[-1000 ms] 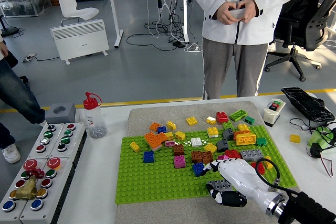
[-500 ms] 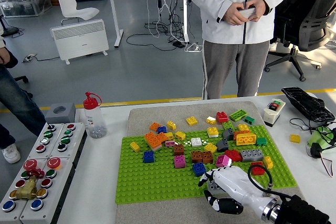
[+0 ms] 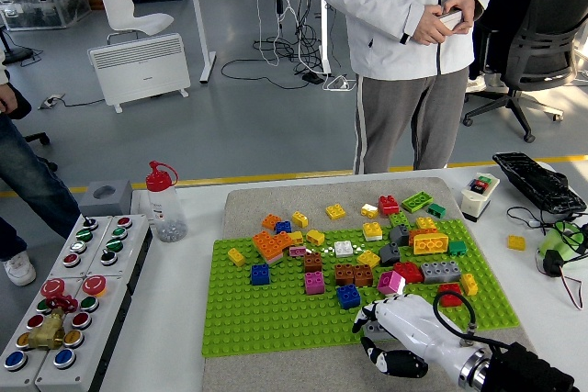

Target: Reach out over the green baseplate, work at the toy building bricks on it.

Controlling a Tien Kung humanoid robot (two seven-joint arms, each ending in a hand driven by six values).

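- The right hand (image 3: 390, 332) was down, fingers and thumb around a grey brick, at the near right edge of the green baseplate (image 3: 266, 309).
- Reaching farther could knock the loose pink brick (image 3: 391, 282) just beyond its fingertips.

Green baseplate (image 3: 266, 309) w/ studs, on a grey mat (image 3: 276, 204), white table (image 3: 175, 319). Bricks on it — orange block (image 3: 272, 245), blue brick (image 3: 260, 274), another blue brick (image 3: 348, 296), brown bricks (image 3: 354, 274), magenta brick (image 3: 314, 283), pink brick (image 3: 391, 282), red brick (image 3: 407, 271), grey brick (image 3: 441, 271), yellow brick (image 3: 430, 243), white brick (image 3: 344, 248). Right hand (image 3: 400, 337) — white shell, black fingertips & arm. Bottle (image 3: 164, 201) clear, red cap. Button boxes (image 3: 69, 300) grey w/ red, green, blue buttons. Person (image 3: 404, 52): white jacket, grey trousers.
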